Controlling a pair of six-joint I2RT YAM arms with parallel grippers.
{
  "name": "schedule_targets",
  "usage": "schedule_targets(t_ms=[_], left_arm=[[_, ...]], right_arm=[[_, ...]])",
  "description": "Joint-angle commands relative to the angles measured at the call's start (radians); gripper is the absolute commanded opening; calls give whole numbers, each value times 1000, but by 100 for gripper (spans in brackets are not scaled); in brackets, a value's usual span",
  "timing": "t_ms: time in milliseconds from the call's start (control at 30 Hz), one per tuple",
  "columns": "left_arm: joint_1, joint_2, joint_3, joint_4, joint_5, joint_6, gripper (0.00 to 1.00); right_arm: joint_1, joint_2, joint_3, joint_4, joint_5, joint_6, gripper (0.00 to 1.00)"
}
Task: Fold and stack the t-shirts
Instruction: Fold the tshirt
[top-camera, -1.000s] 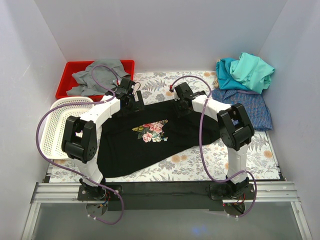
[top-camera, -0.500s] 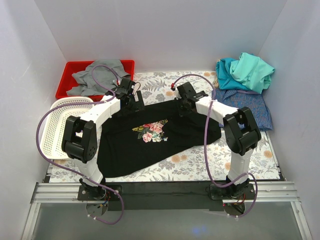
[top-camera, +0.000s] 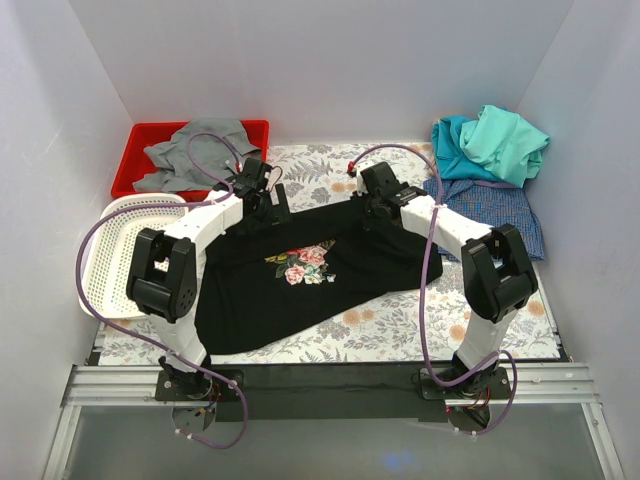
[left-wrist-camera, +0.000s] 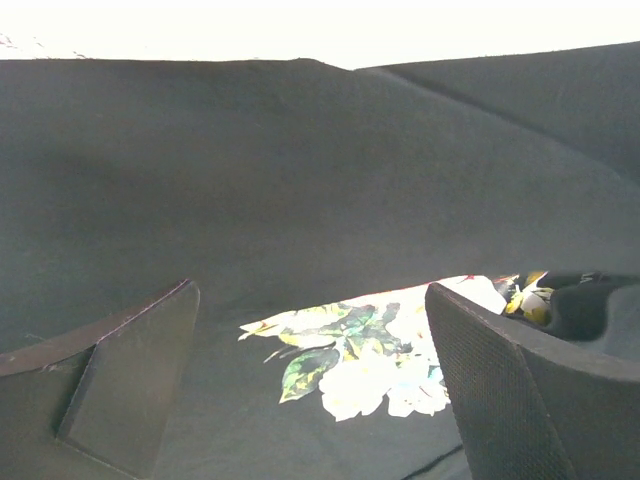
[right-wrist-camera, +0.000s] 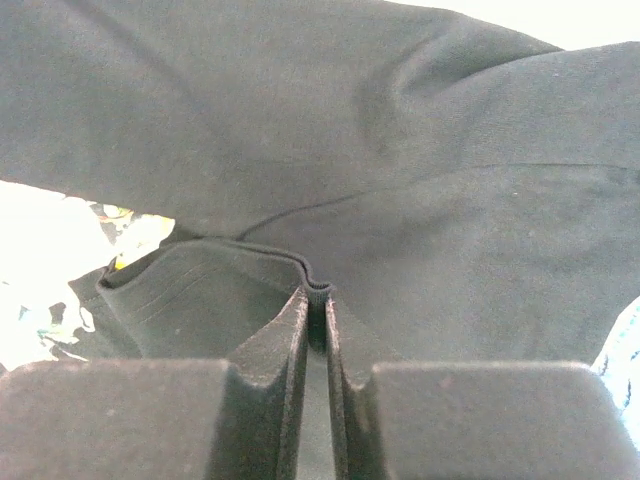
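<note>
Lifts an inner edge of the black t-shirt (top-camera: 290, 295) slightly with the right gripper (right-wrist-camera: 316, 298) clamped on a fold, leaves the left gripper (left-wrist-camera: 308, 330) gaping over the rose print (left-wrist-camera: 375, 355), probably flattening before folding.

Shirt heap (top-camera: 495, 145) right of spread shirt (top-camera: 260, 300)

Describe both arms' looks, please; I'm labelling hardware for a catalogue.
Both the left arm and right arm have white links with bulky black joint housings. A purple cable loops along each, ending near the wrist in a small red fitting. The fingers are black, flat, with finely textured pads.
</note>
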Motion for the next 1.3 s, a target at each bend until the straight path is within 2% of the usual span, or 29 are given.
schedule_targets(t_ms=[0,33,67,133,167,233,500,667,900,1033,1267], left_arm=[[6,-9,21,6,10,13,96],[6,-11,19,6,8,13,96],[6,-11,19,8,7,13,96],[6,-11,18,6,7,15,96],[8,-9,19,5,5,15,96],[6,-8,19,6,5,15,96],[6,-8,19,5,-3,19,96],[6,3,25,5,0,19,96],[6,8,24,8,5,22,96],[6,12,25,9,20,22,96],[8,-29,15,-7,-55,21,96]], right_arm=[[-5,25,13,11,-30,-5,17],[-5,28,13,10,-30,-1,18],[-3,31,15,10,-34,-1,28],[-5,33,13,8,-48,-1,28],[-5,34,15,8,-53,1,15],[-5,34,21,6,-45,-1,1],[-5,-82,10,6,209,5,1],[-5,-196,36,-15,248,-16,1],[-5,-317,-11,-53,326,1,1],[-5,-276,16,-47,378,-11,1],[-14,-30,121,-49,495,10,1]])
